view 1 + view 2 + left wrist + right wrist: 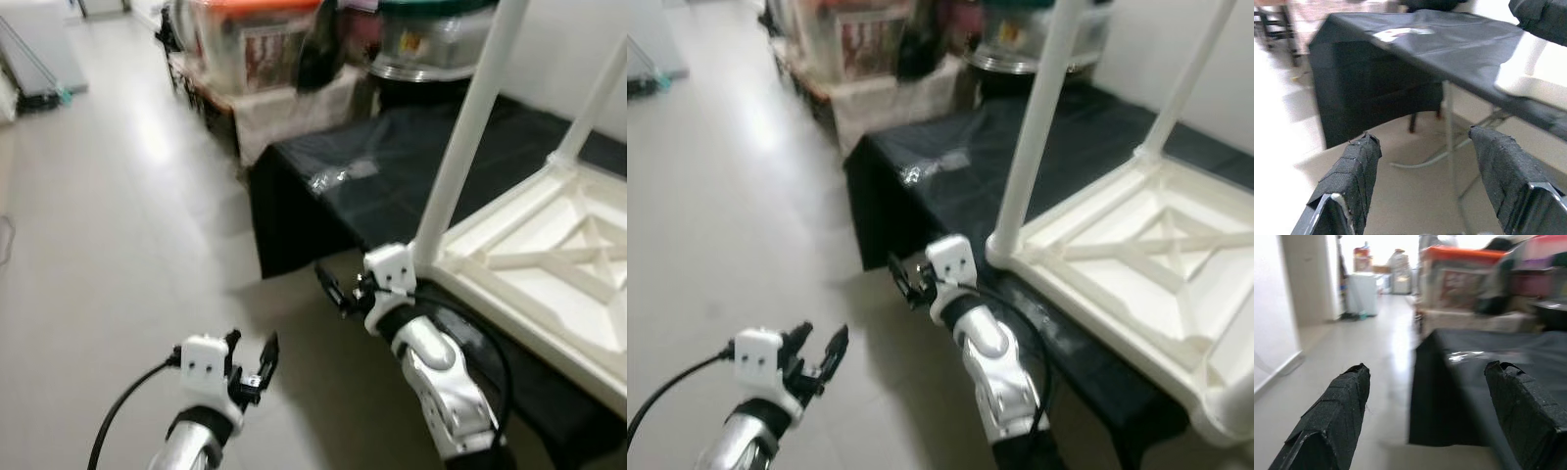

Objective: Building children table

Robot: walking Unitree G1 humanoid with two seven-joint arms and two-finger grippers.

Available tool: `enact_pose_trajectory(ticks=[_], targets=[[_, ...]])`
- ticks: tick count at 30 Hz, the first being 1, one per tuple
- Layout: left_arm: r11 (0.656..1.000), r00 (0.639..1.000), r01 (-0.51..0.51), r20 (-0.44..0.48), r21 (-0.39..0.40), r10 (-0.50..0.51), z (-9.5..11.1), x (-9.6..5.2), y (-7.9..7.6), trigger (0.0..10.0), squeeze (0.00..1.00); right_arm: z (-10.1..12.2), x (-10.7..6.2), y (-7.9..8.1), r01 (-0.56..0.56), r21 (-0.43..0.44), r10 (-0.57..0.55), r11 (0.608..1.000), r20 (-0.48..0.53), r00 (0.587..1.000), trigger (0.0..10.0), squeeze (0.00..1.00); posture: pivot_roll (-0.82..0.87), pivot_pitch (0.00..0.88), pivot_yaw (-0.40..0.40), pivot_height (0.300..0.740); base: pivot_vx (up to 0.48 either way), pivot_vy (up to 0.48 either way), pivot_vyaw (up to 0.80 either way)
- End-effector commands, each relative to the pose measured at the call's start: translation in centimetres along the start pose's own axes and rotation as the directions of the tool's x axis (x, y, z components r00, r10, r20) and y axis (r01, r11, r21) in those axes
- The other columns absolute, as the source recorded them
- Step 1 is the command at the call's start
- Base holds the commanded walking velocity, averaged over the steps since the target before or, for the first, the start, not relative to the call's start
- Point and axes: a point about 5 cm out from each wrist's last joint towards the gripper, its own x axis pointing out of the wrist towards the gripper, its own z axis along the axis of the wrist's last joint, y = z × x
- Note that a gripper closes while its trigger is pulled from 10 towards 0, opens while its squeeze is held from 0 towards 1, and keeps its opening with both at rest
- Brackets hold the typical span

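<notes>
— Both pincers first: how do they stand?

— Left gripper (253, 364) hangs low over the pale floor (108, 245), well short of the work table, its two black fingers (1349, 178) spread wide with nothing between them. Right gripper (333, 290) is raised higher, just beside the near edge of the black-covered table (392, 186); in the right wrist view its fingers (1334, 418) are also far apart and empty.

— And the children's table?

— White children's table (549, 264) lies upside down on the black cloth, to the robot's right. Its ribbed underside faces up, with crossed braces showing. Two white legs (470, 127) stand upright from its corners, the nearer one rising just beyond the right wrist.

— Is the right gripper touching that leg?

— No, the fingers point away from it, toward the open floor.

— Anything else on the cloth?

— One small clear plastic bag (338, 176) lies flat near the far corner; its contents are too blurred to tell. Behind the table stand stacked storage bins (255, 39), one with an orange lid
</notes>
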Motion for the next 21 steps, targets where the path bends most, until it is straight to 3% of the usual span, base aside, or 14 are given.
enact_pose_trajectory(ticks=[1, 8, 16, 21], targets=[[1.000, 1.000, 0.000, -0.016, -0.003, 0.000, -0.2, -0.3, 0.1, 10.0, 0.00, 0.3, -0.3, 0.4, -0.009, -0.016, 0.009, 1.000, 0.019, 1.000, 10.0, 0.00, 0.01, 0.000, 0.004, 0.740, 0.000, 0.000, 0.00], [1.000, 1.000, 0.000, -0.026, -0.017, -0.001, -0.3, -0.5, 0.2, 10.0, 0.00, 0.5, -1.7, 2.0, -0.106, -0.027, 0.107, 0.994, 0.023, 0.994, 10.0, 0.00, 0.01, 0.000, 0.016, 0.740, 0.000, 0.000, -0.41], [1.000, 1.000, 0.004, -0.029, -0.020, -0.005, -0.3, -0.5, 0.1, 10.0, 0.00, 0.9, -1.2, 2.8, -0.148, -0.024, 0.149, 0.989, 0.043, 0.988, 10.0, 0.00, 0.02, 0.000, 0.015, 0.740, 0.000, 0.000, -0.80], [1.000, 0.999, 0.002, -0.034, -0.025, -0.003, -0.4, -0.5, 0.1, 10.0, 0.00, 3.0, -0.4, 5.0, -0.296, 0.029, 0.291, 0.955, 0.121, 0.949, 10.0, 0.00, 0.02, 0.000, 0.015, 0.740, 0.000, 0.000, -0.80]])
